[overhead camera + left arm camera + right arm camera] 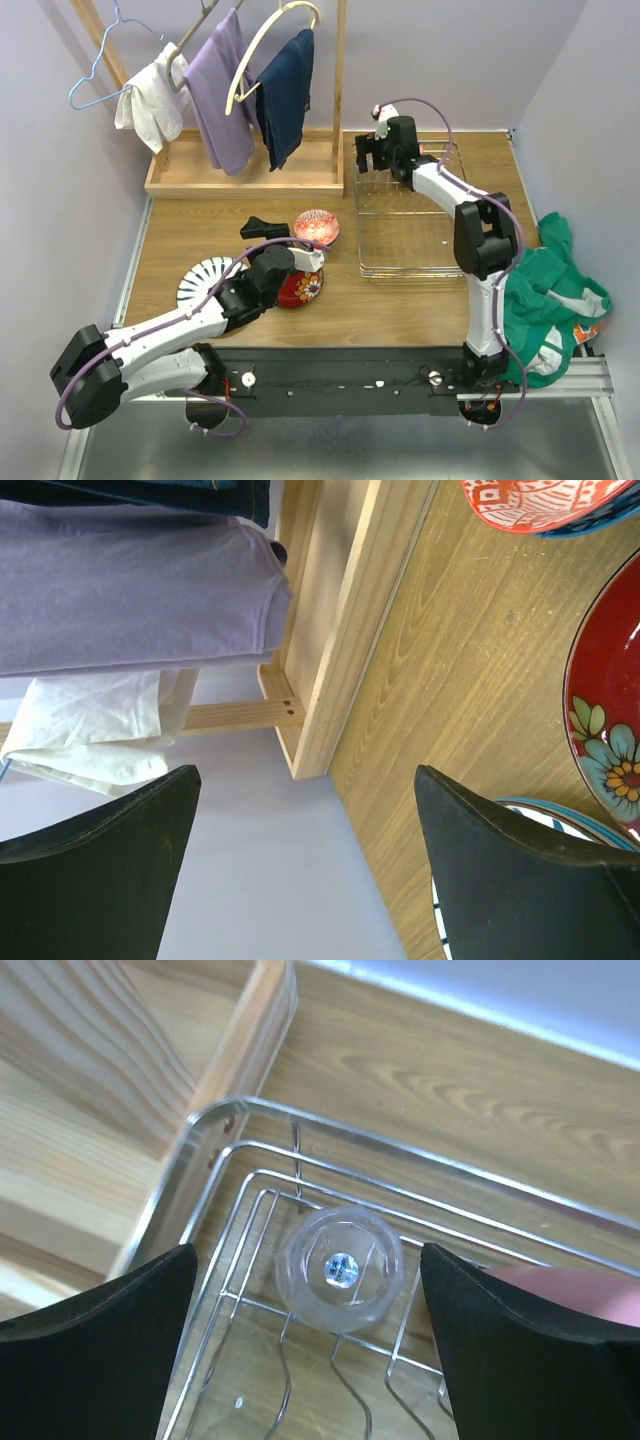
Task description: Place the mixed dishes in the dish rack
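The dish rack (400, 272) is a silver wire basket at the right of the table. My right gripper (372, 160) hangs open over its far-left corner (330, 1125). A clear glass (340, 1268) stands there between the fingers, touched by neither. A pink cup (575, 1290) shows partly behind the right finger. My left gripper (272, 238) is open and empty above the red floral plate (300, 288) (610, 730). The striped white plate (200, 280) lies to its left. A red-pink bowl (316, 227) (540, 500) sits just beyond.
A wooden clothes-rack tray (245, 165) (340, 630) with hanging garments (225, 90) stands at the back left. A green cloth (555, 290) drapes over the table's right edge. Purple walls close in on the left, back and right.
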